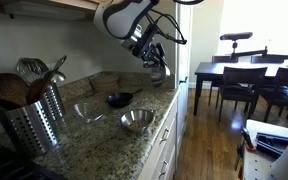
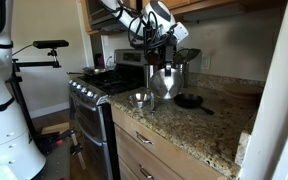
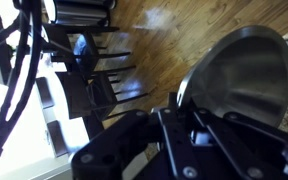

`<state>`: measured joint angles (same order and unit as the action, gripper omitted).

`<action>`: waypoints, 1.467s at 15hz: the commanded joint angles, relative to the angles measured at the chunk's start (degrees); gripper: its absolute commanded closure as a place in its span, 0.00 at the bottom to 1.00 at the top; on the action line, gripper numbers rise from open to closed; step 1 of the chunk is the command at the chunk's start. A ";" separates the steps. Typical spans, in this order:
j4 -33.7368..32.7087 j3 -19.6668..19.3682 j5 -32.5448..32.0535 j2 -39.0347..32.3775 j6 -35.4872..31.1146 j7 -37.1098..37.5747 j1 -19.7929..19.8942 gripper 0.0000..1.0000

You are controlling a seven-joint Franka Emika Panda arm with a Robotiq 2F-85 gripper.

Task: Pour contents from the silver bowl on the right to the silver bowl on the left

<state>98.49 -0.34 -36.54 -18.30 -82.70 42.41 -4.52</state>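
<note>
**Silver bowl tipped on edge in the end effector, above the tabletop**

The end effector (image 2: 164, 60) is clamped narrowly on the rim of the held silver bowl (image 2: 164, 82). The fingers (image 3: 174, 125) pinch the bowl's edge, as the wrist view shows.

The bowl hangs below the end effector, clear of the granite tabletop (image 2: 199, 130). It is tipped onto its edge, so its mouth faces sideways rather than up. The rim plane stands close to upright, with the gripped edge at the top and the opposite edge lowest.

In the wrist view the held silver bowl (image 3: 239, 80) shows its hollow inside to the camera. It reaches away from the fingers toward the upper right of the frame. It looks empty.

In an exterior view the end effector (image 1: 156, 60) and the held silver bowl (image 1: 160, 72) are above the far end of the tabletop (image 1: 104, 140). They are beyond a black pan (image 1: 119, 98).

Two more bowls sit upright on the tabletop:
- The front silver bowl (image 1: 136, 120) is near the counter edge.
- The back silver bowl (image 1: 89, 112) is closer to the wall, next to a metal utensil holder (image 1: 34, 120).

Both are well apart from the held bowl.

The wrist view also shows wooden floor (image 3: 154, 50) and dark chairs (image 3: 94, 70) past the bowl.
</note>
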 commanded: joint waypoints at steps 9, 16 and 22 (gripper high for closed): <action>7.51 -7.16 14.98 1.47 -23.57 1.49 8.33 0.92; 9.91 -7.05 25.21 0.72 -33.28 -7.31 9.73 0.92; 11.62 -6.85 33.81 0.13 -35.41 -15.77 9.45 0.92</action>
<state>108.02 -7.44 -6.25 -18.85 -116.07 30.66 4.49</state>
